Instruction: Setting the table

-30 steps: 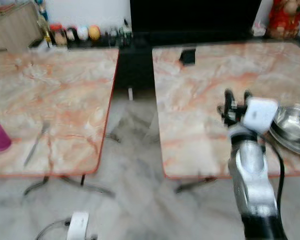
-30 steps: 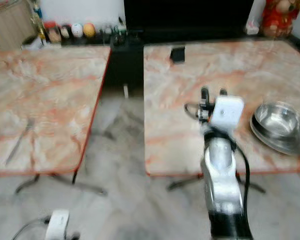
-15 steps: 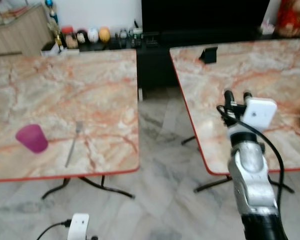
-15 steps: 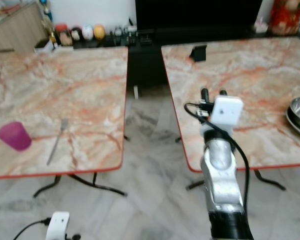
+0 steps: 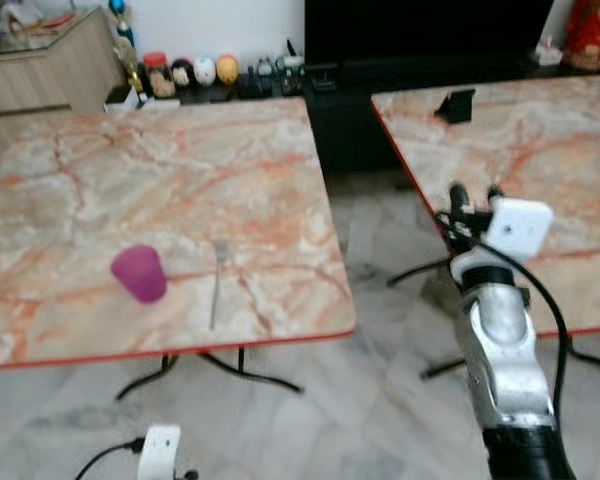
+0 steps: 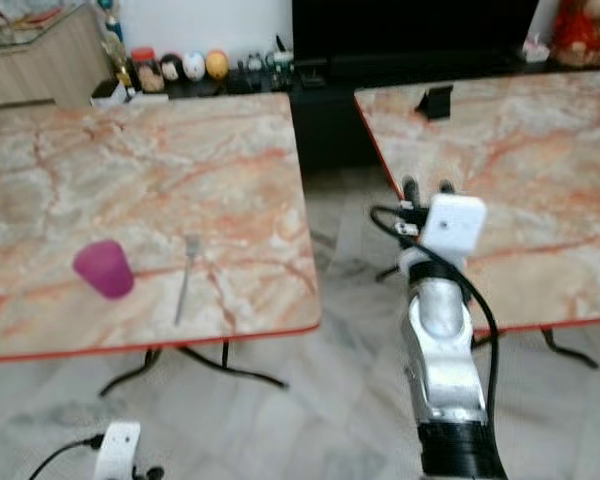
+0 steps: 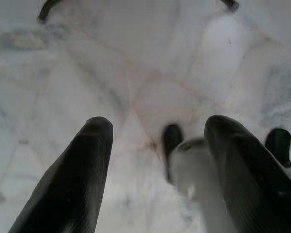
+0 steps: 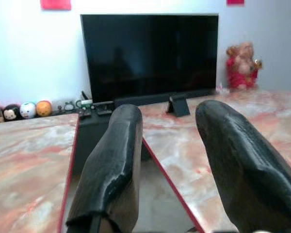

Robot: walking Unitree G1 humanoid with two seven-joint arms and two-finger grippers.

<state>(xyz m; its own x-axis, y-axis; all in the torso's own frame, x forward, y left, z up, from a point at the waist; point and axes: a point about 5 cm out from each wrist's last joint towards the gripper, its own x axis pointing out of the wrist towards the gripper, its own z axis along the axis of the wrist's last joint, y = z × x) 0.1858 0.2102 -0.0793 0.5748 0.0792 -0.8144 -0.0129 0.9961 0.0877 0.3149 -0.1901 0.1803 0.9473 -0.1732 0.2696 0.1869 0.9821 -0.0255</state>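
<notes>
Nearest me, my left gripper (image 7: 150, 165) is hanging low over the floor (image 7: 136, 63), fingers apart and holding nothing. My right gripper (image 5: 472, 190) is reaching forward well above table height, fingers spread and empty, over the gap between the two tables. On the left table (image 5: 130, 170) I'm seeing a purple cup (image 5: 140, 274) standing upright with a fork (image 5: 217, 283) lying just beside it, near the front edge. Beyond the right table (image 5: 540, 140), a TV (image 8: 150, 53) is sitting against the wall.
</notes>
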